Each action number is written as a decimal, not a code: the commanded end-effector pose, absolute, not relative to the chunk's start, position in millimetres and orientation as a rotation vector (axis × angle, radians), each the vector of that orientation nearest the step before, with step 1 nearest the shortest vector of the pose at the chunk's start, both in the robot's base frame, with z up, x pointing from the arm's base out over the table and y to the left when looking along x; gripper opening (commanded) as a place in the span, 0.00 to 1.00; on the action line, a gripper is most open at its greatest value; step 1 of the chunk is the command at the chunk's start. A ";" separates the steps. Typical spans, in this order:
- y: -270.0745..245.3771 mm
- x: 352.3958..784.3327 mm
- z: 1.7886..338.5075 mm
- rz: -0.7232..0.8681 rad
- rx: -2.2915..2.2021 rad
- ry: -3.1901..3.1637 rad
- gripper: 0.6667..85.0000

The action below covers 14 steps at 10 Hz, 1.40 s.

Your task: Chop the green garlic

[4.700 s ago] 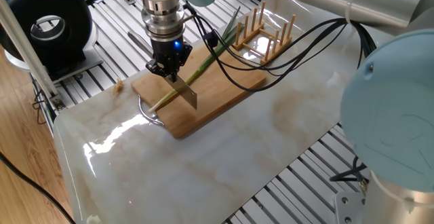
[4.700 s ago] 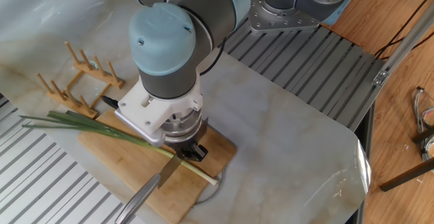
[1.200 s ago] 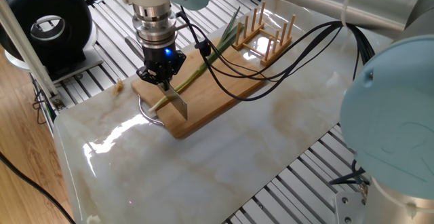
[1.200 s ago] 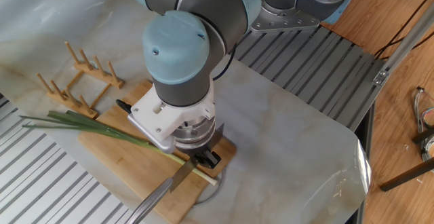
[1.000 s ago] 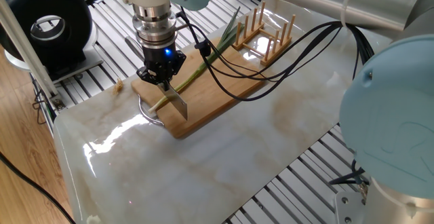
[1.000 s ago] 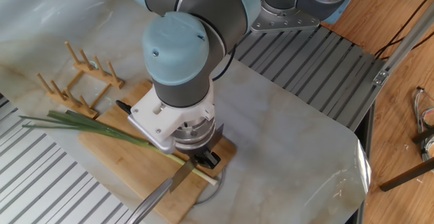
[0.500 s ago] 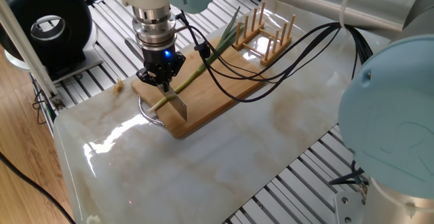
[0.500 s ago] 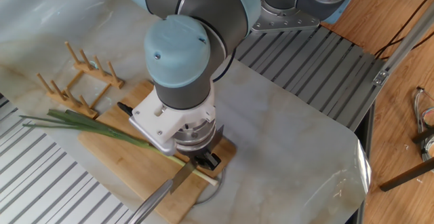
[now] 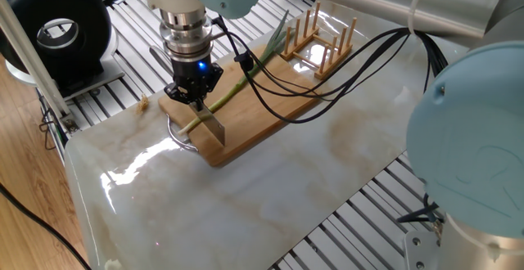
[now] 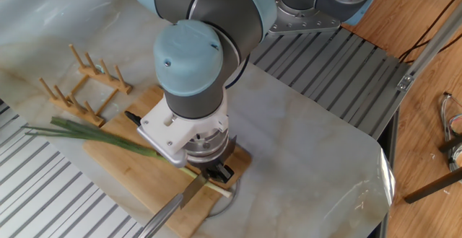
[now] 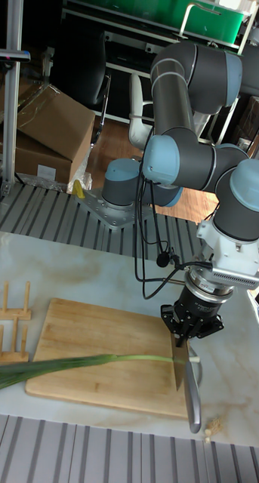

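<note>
The green garlic (image 9: 230, 93) lies lengthwise on the wooden cutting board (image 9: 262, 110), its pale end near the board's front corner and its dark leaves (image 10: 68, 126) trailing off the far end. My gripper (image 9: 194, 100) is shut on a knife (image 9: 214, 128), whose blade stands edge-down across the stalk close to the pale end. In the tall fixed view the blade (image 11: 179, 367) meets the garlic (image 11: 84, 363) below the gripper (image 11: 191, 333), and the handle (image 11: 193, 404) points toward the table's edge. From the other fixed side the spot where knife (image 10: 189, 190) and stalk touch shows just beside the gripper.
A wooden peg rack (image 9: 321, 39) stands just past the board's far end. A thin metal loop (image 9: 175, 134) pokes out under the board's near corner. A small tan bit (image 9: 144, 101) lies on the marble beside it. A black round device (image 9: 59, 29) sits off the table's corner.
Since 4.7 s ago the gripper and knife have shifted along the stalk toward its pale end. Over the last second they barely move; the leaves shift slightly.
</note>
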<state>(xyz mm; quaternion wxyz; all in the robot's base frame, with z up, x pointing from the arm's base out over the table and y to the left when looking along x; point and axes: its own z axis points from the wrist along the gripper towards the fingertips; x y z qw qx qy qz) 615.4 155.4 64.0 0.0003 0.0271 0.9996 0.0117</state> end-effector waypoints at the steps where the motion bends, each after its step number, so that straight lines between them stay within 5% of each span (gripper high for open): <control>1: 156.8 616.2 65.4 0.055 0.093 3.141 0.01; 14: 142.7 608.3 65.5 0.046 0.050 3.232 0.01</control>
